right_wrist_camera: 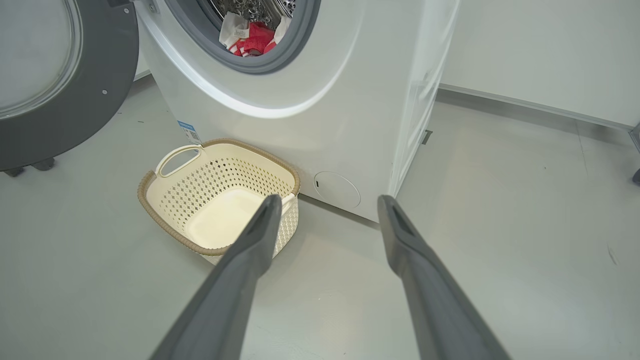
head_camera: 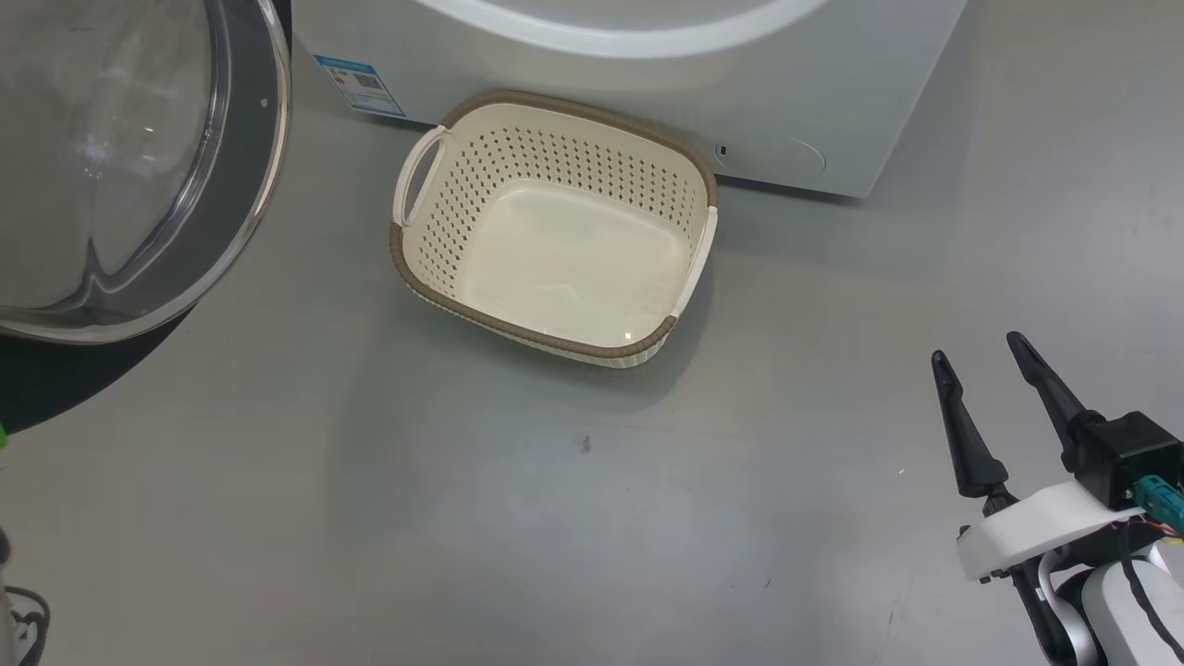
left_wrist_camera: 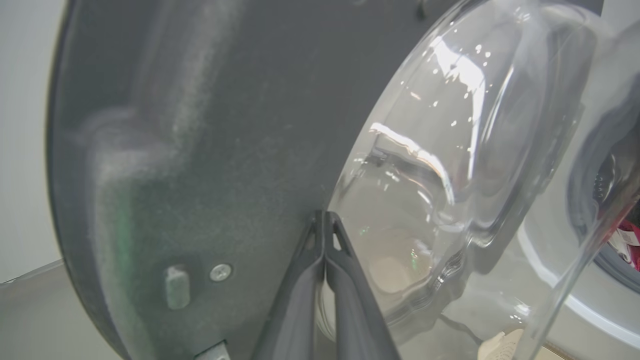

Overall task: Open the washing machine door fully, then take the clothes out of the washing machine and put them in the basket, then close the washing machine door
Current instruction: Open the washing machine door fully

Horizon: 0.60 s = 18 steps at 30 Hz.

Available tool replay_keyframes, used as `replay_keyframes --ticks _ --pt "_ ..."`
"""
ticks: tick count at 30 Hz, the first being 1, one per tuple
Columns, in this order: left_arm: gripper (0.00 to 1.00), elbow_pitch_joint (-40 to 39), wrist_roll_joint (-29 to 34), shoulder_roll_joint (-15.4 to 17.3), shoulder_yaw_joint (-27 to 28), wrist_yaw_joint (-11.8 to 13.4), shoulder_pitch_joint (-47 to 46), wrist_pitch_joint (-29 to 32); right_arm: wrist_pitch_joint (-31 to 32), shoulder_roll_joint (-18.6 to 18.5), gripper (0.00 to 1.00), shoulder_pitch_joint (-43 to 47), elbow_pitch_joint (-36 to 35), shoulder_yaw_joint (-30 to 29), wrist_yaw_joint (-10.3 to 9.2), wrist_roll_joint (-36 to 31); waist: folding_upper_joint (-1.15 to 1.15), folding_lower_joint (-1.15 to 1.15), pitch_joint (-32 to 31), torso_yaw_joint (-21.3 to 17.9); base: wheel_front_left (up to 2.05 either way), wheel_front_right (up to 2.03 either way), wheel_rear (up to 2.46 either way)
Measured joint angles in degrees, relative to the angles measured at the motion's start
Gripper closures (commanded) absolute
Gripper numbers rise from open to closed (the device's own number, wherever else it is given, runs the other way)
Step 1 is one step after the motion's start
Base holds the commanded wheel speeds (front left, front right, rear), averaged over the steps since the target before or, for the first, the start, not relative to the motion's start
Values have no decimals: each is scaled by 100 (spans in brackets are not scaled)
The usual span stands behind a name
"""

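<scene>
Grey floor (head_camera: 592, 518) spreads under everything. Left gripper (left_wrist_camera: 325, 216) has its fingers pressed tight together, tips at the door (left_wrist_camera: 200, 125) where the dark inner face meets the glass bowl (left_wrist_camera: 450, 150); whether they touch it I cannot tell. Right gripper (head_camera: 976, 350) hangs at 4 o'clock in the head view, fingers spread wide, well apart from the basket (head_camera: 573, 104). That basket sits on the floor near 12 o'clock, its far rim just beside the washer (head_camera: 647, 92) front. The door stands swung open at 10 o'clock. Red clothes (right_wrist_camera: 252, 44) lie inside the drum, at 11 o'clock in the right wrist view.
</scene>
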Motion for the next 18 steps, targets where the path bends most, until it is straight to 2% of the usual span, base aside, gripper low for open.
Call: replay_keyframes --ticks 10,18 --pt "100 156 142 -73 -22 -1 -60 1 22 26 0 -12 52 8 1 0 0 0 -112 40 0 0 0" --pt "100 182 370 -130 -140 -65 -37 1 -97 203 0 -36 224 47 3 20 0 0 -390 16 0 0 0"
